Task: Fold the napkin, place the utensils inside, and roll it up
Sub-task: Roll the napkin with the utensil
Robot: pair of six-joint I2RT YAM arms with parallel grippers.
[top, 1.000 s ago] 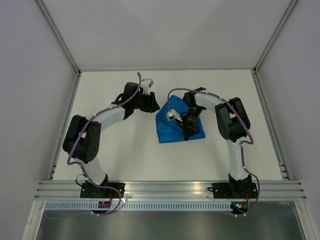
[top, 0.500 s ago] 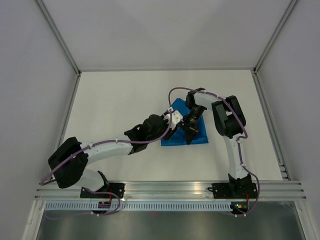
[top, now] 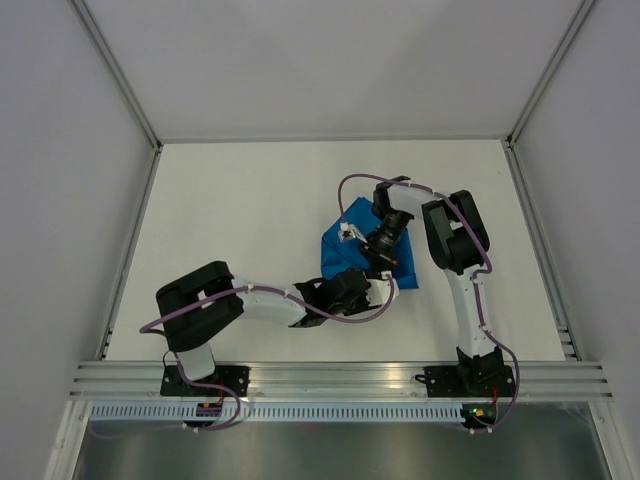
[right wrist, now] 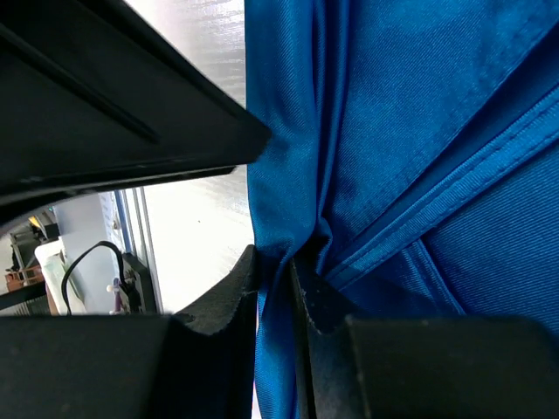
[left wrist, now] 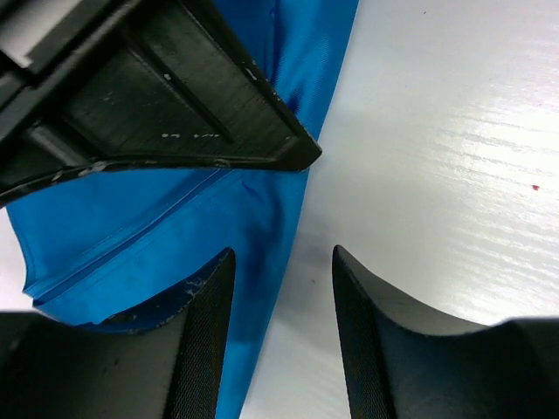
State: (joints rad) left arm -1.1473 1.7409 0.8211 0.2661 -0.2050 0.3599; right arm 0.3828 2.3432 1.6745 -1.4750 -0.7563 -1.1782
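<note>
Blue limp square cloth napkin point(right wrist: 419, 131): right pincer point(right wrist: 275, 266) clamps a fold; hem below the apart left pincer point(left wrist: 281, 262) suits gripping.

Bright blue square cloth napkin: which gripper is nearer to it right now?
Right. The right gripper is shut on a fold of the bright blue soft cloth napkin. The left gripper is open, straddling the napkin's edge over the white table, gripping nothing.

napkin point(right wrist: 393, 131) cropped by the edges in both wrist views, its middle covered by arms from overhead, pinched fold hiding right end effector point(right wrist: 275, 262) fingertips, left end effector point(left wrist: 281, 262) fingers cut at bottom edge, black wedge point(left wrist: 175, 105) cropped, unidentifiable
</note>
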